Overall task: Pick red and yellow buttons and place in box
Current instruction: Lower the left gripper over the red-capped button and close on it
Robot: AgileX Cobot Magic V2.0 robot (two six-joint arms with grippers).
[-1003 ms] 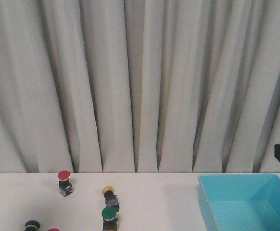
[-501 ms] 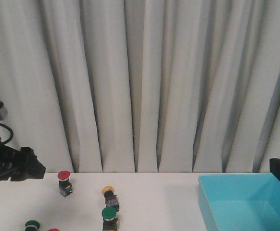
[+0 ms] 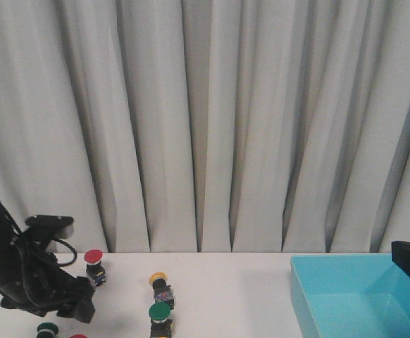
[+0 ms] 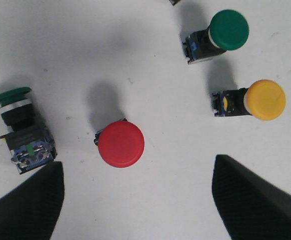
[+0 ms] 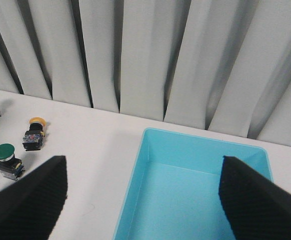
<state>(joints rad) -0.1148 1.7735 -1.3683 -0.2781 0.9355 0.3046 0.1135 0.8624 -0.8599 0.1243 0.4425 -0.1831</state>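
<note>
In the left wrist view my left gripper is open and empty, above the table. A red button stands upright just ahead of the gap between its fingers. A yellow button stands upright to one side. In the front view the left arm hangs over the table's left part, with a red button and a yellow button behind and beside it. The turquoise box sits at the right and looks empty. My right gripper is open and empty above the box.
Green-capped buttons lie among the others: one beside the left finger, one farther off, one in the front view. The right wrist view shows buttons left of the box. A grey curtain closes the back.
My left arm has come into the front view from the left and lowered over the buttons at the table's left. The right gripper has barely moved.
</note>
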